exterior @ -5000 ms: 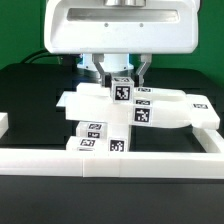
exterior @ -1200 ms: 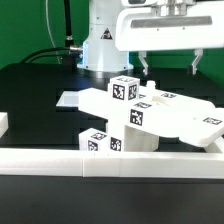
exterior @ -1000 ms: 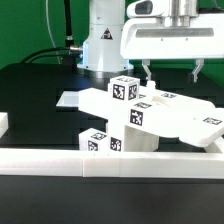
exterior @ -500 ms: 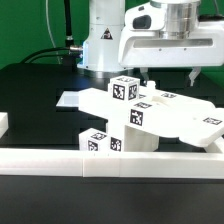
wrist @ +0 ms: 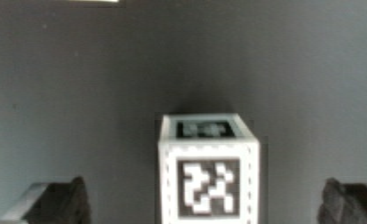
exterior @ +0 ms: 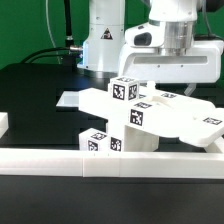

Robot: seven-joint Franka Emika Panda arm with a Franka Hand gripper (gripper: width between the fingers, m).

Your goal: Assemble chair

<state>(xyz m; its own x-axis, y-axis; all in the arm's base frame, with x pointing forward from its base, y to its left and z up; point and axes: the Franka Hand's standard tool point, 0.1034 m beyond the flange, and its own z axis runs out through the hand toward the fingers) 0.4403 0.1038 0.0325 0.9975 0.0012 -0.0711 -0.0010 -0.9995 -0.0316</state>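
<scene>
Item: chair (exterior: 150, 115), part-built cluster of white tagged pieces, centre to lower right of the exterior frame, resting on the black surface (exterior: 35, 85) behind the low white border wall (exterior: 120, 162).

Tagged block (wrist: 210, 175): stands at the cluster's upper centre; in the wrist view another tagged piece shows between the 2 fingertips, untouched.

End effector (wrist: 210, 205): fingers apart, holding nothing, positioned behind the cluster, over a separate piece.

Step in hand, judged: descent onto the separate piece. Advice: keep that piece centred between both fingers, descend straight, close squarely on its side faces, avoid nudging neighbouring panels.
</scene>
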